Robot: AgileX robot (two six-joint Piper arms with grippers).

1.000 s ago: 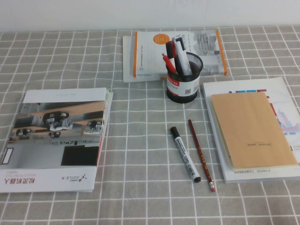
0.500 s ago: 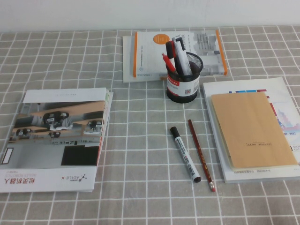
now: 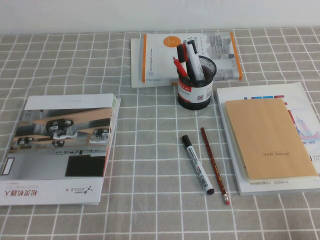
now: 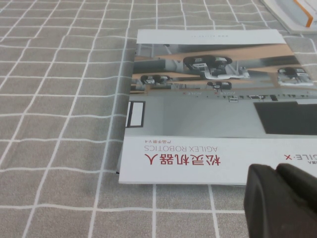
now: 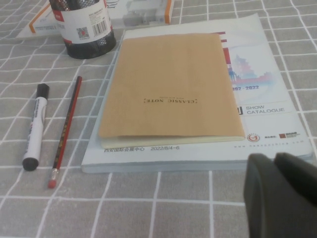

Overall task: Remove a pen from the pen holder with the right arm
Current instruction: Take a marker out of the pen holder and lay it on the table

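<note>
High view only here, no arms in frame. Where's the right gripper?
Observer: In the right wrist view the right gripper sits on the robot's side of the catalogue, just off its near edge, fingers together.
Operator: Holding anything?
Observer: No, nothing is between its fingers. The pen holder is well beyond it, past the tan notebook.
Operator: Left arm?
Observer: Parked. The left wrist view shows the left gripper by the near edge of the AgileX brochure, fingers together too.
</note>
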